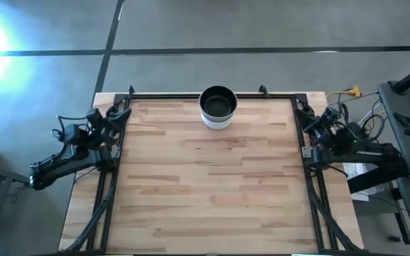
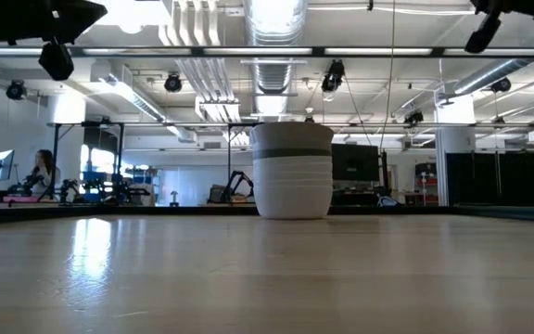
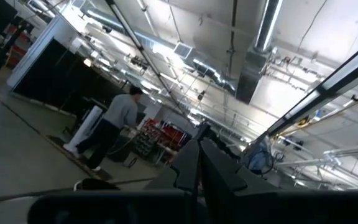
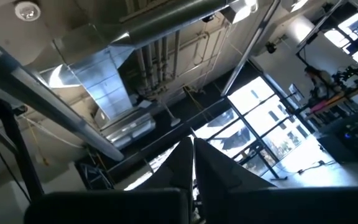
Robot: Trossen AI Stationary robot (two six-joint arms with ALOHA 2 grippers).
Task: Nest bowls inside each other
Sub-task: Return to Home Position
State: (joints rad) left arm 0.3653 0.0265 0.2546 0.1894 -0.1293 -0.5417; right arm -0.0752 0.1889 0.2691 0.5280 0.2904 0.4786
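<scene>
One stack of nested bowls (image 1: 218,107) stands on its base near the middle of the table's far edge. In the low view the stack (image 2: 292,172) shows white rims piled up, a grey band near the top and a pale rim above it; from above its inside looks dark. My left gripper (image 3: 199,163) is shut, moving high over the table's left side rail near the far corner (image 1: 116,112), pointing nearly level, tilted a little upward. My right gripper (image 4: 192,157) is shut too, moving high over the right side rail near the far corner (image 1: 312,121). Both are far from the stack.
A black frame rail (image 1: 169,97) runs along the table's far edge and down both sides. The wooden table top (image 1: 212,185) lies bare in front of the stack. Cables and equipment (image 1: 365,128) sit right of the table. A person (image 3: 107,127) stands in the room beyond.
</scene>
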